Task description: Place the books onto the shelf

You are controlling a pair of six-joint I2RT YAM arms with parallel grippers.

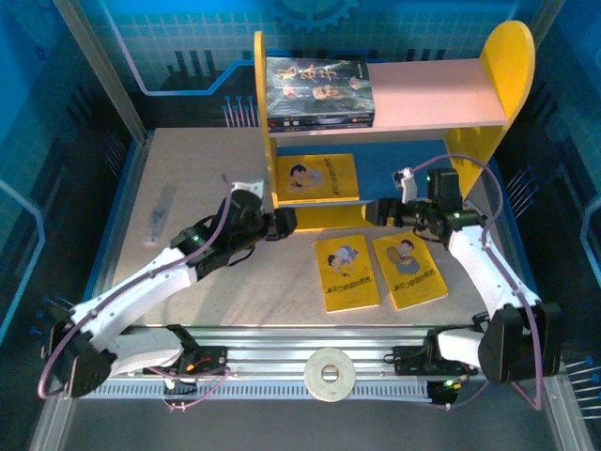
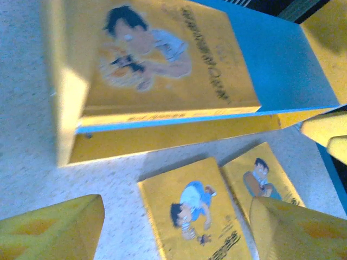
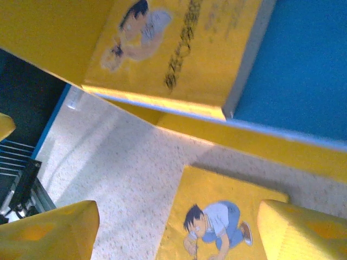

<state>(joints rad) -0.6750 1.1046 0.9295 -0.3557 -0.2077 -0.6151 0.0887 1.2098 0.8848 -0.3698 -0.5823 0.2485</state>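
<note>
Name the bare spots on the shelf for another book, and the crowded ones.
Free: pink upper board right of dark books; blue lower board right of yellow book. Crowded: the shelf's front, by left gripper and right gripper.

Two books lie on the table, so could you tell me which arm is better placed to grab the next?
Probably the right: the right gripper, open, hovers close behind both yellow books, one lying before it in its wrist view. The left gripper, also open, sits farther off beside the shelf.
</note>
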